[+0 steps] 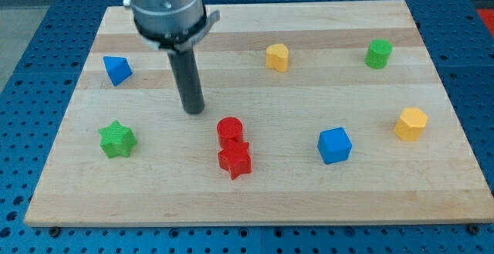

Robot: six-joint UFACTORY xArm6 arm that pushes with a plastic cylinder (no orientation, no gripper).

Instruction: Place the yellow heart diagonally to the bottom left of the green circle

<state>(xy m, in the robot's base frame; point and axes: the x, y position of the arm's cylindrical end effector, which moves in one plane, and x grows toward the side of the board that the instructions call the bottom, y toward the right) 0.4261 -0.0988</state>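
Yellow heart (277, 56) on wooden board (255, 200), blue pegboard (31, 38) around.

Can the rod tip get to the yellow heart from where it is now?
Probably yes. My tip sits left of and below the yellow heart, and no block lies on the board between them.

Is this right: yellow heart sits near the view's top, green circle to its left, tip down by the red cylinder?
One thing is wrong. In the camera view the green circle is to the right of the yellow heart, not its left. The rest holds: the heart sits near the view's top, and my tip is down on the board just up-left of the red cylinder.
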